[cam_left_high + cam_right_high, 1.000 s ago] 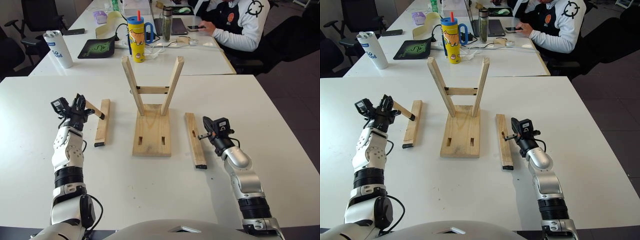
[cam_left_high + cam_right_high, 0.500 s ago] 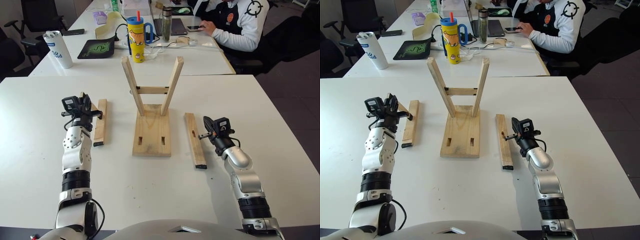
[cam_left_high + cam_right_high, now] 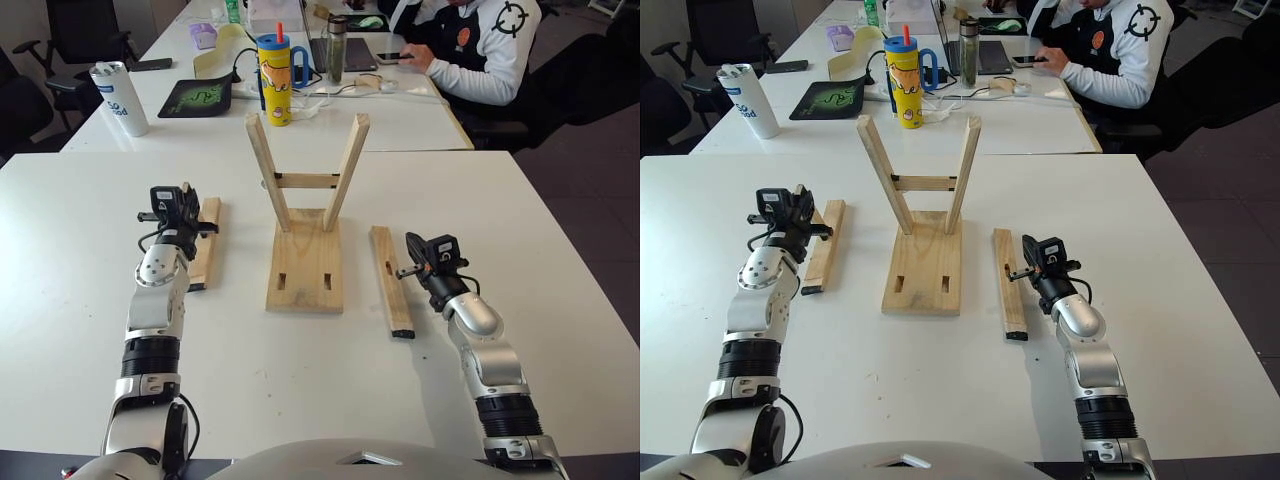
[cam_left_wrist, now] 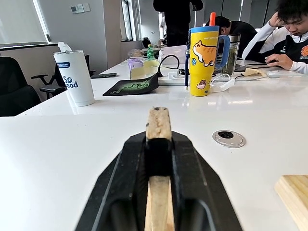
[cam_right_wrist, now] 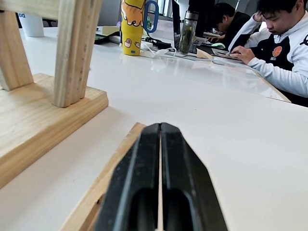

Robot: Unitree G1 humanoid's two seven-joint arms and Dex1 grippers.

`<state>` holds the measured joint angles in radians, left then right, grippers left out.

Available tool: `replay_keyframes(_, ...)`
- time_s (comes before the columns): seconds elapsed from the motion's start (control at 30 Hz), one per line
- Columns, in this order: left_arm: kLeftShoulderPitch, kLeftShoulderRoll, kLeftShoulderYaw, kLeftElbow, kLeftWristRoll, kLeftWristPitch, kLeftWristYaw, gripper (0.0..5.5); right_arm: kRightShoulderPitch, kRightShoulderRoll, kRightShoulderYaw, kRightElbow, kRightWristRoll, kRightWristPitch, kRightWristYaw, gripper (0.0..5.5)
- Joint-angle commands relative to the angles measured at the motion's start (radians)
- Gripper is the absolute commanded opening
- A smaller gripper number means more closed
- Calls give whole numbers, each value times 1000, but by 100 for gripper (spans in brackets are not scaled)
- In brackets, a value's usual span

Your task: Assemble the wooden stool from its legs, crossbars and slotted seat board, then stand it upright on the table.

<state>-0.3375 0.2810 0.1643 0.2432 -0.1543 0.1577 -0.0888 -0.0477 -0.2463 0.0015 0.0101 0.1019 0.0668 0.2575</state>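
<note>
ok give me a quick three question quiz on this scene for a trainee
1. True or false: the left gripper is empty.
2. How many legs stand in the board?
3. The right gripper is: A open; B shut on a leg; C shut, holding nothing.

Key: 1 false, it is shut on a crossbar; 2 two; 3 C.
</note>
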Motion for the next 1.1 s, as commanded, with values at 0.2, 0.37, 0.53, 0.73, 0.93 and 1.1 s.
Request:
replay_keyframes(0.2,218,-49,-8,46,-40,164,-39,44,-19,9,-13,0,-3,4,-4,0)
replay_keyframes(0.37,273,-32,-44,-85,4,127,-36,44,-25,6,-12,7,-5,2,2,0)
replay_keyframes(0.53,227,-21,-14,-143,9,88,-12,92,-28,5,-13,11,-7,0,5,0)
replay_keyframes(0.73,187,-24,11,-243,19,53,10,95,-29,6,-14,15,-10,-4,11,0)
replay_keyframes(0.93,176,-11,8,-267,55,36,12,95,-29,7,-18,20,-11,-7,11,0)
replay_keyframes(1.1,179,-11,18,-281,64,31,19,95,-29,7,-20,22,-12,-10,11,0)
